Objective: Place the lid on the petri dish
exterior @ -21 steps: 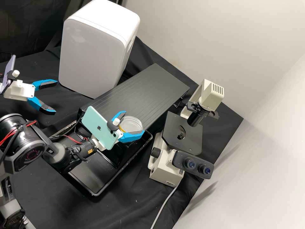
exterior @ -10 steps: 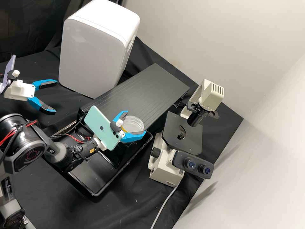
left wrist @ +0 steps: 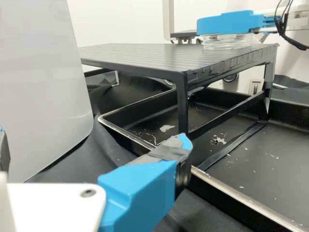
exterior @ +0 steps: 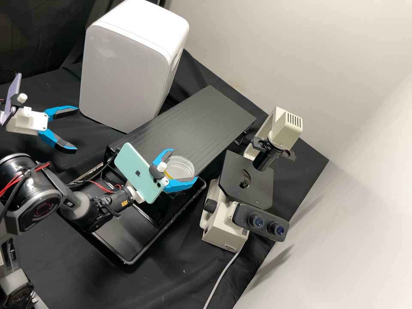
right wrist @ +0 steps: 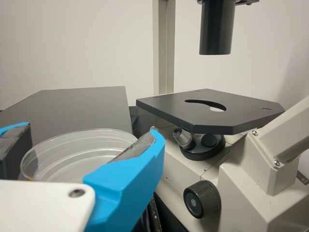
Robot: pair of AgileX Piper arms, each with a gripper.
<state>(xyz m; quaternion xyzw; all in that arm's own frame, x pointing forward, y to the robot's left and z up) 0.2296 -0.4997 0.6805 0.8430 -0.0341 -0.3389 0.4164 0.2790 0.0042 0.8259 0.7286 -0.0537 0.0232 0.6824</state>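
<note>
Over the black rack's point(exterior: 193, 120) edge, the right end effector point(exterior: 180, 165) clasps the clear petri dish point(right wrist: 77, 147).

You have no text to read here: whatever small print sits on the microscope point(exterior: 246, 189) is too tiny to make out.

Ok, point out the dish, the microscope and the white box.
dish point(exterior: 180, 165), high view, middle of its clear top
microscope point(exterior: 253, 189), high view, its black stage
white box point(exterior: 124, 73), high view, its front face
</note>
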